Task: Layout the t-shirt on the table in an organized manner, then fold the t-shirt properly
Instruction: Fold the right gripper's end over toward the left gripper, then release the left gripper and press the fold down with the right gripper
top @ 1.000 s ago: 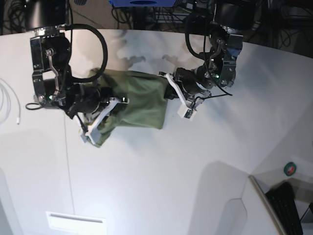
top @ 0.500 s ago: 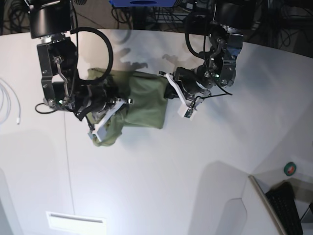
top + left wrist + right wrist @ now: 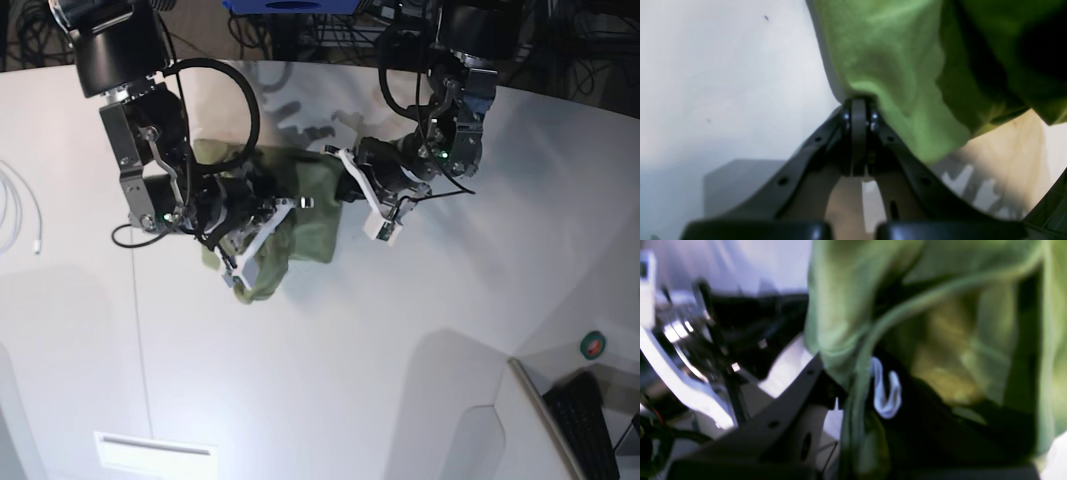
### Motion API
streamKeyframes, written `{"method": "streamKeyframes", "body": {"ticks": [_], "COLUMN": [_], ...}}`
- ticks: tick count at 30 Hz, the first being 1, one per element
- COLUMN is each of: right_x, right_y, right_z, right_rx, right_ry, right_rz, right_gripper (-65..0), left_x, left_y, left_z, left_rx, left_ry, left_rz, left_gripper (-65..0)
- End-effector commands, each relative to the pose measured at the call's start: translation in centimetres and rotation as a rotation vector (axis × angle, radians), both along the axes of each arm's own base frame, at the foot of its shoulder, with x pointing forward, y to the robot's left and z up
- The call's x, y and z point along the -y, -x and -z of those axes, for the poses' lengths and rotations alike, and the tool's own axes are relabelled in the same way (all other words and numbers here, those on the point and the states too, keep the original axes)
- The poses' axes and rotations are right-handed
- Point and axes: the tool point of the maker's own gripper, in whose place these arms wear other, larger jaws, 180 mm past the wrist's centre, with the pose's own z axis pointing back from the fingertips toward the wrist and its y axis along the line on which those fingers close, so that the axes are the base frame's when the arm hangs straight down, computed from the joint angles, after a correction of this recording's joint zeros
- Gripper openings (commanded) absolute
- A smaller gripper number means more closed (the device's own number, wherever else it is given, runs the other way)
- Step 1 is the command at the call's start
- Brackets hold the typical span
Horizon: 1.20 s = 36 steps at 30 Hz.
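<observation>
The olive-green t-shirt [image 3: 312,210] lies bunched between my two grippers, partly on the white table [image 3: 350,350]. On the base view's right, my left gripper [image 3: 345,185] is shut on one edge of the shirt. In the left wrist view its fingertips [image 3: 858,110] pinch the green cloth [image 3: 893,60]. My right gripper [image 3: 268,225], on the base view's left, is shut on the other side, and a fold droops below it. The right wrist view is blurred: cloth [image 3: 840,323] covers the jaws and a small white tag [image 3: 885,393] shows.
A white cable [image 3: 15,215] lies at the table's far left. A black keyboard [image 3: 590,420] and a round green-and-red object [image 3: 593,345] sit at the lower right. A white label [image 3: 155,452] is near the front edge. Dark cables crowd behind the far edge.
My right arm has moved slightly right and down with its side of the shirt, closing on the left gripper. The shirt is now narrower and more bunched. The left arm has stayed still.
</observation>
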Motion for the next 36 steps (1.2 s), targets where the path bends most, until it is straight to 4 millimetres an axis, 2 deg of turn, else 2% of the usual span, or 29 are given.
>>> {"method": "streamKeyframes", "body": {"ticks": [1, 6, 10, 11, 12, 14, 16, 18, 23, 26, 28, 31, 33, 36], "right_x": [-0.3, 0.0, -0.7, -0.7, -0.8, -0.9, -0.9, -1.0, -1.6, -1.7, -2.1, -4.8, -6.8, -8.5], "right_y": [-1.0, -1.4, -1.2, -1.2, -1.1, -1.2, -1.2, -1.4, -1.9, -2.4, -2.4, -2.0, -1.3, -2.3], "right_z": [-0.8, 0.2, 0.2, 0.1, 0.2, 0.0, -0.1, -0.7, -2.6, -2.9, -3.1, -3.9, -4.1, -5.4], "right_rx": [0.029, 0.011, 0.001, 0.003, 0.002, 0.007, 0.01, 0.029, 0.089, 0.1, 0.1, 0.116, 0.126, 0.174], "right_ry": [-0.022, -0.015, -0.028, -0.03, -0.031, -0.034, -0.035, -0.041, -0.057, -0.058, -0.067, -0.085, -0.083, -0.074], "right_rz": [0.012, 0.03, 0.026, 0.028, 0.028, 0.027, 0.027, 0.024, 0.008, 0.007, 0.003, -0.065, -0.136, -0.204], "right_gripper": [-65.0, -65.0, -65.0, -65.0, -58.4, -41.3, -26.9, -19.4, -19.1, -20.1, -23.3, -27.8, -27.8, -27.9], "left_x": [0.2, 0.1, -0.4, -1.2, -1.8, -3.1, -5.6, -8.1, -16.6, -19.9, -21.4, -23.2, -24.0, -24.3], "left_y": [-1.0, -1.0, -1.3, -1.3, -1.5, -0.8, -0.1, 0.6, 2.3, 3.2, 3.5, 4.5, 4.8, 5.0], "left_z": [-1.0, -1.0, -2.3, -2.8, -3.5, -4.4, -5.4, -6.3, -7.5, -8.2, -8.7, -9.1, -9.2, -9.2], "left_rx": [0.039, 0.039, 0.081, 0.101, 0.127, 0.144, 0.138, 0.13, 0.08, 0.08, 0.094, 0.083, 0.067, 0.059], "left_ry": [0.016, 0.013, 0.011, -0.005, -0.021, -0.061, -0.132, -0.188, -0.324, -0.356, -0.361, -0.378, -0.392, -0.399], "left_rz": [0.0, 0.0, -0.007, -0.001, 0.008, 0.029, 0.032, 0.01, -0.148, -0.193, -0.191, -0.185, -0.188, -0.195], "left_gripper": [-65.0, -65.0, -65.0, -65.0, -65.0, -65.0, -65.0, -65.0, -65.0, -65.0, -65.0, -65.0, -65.0, -65.0]}}
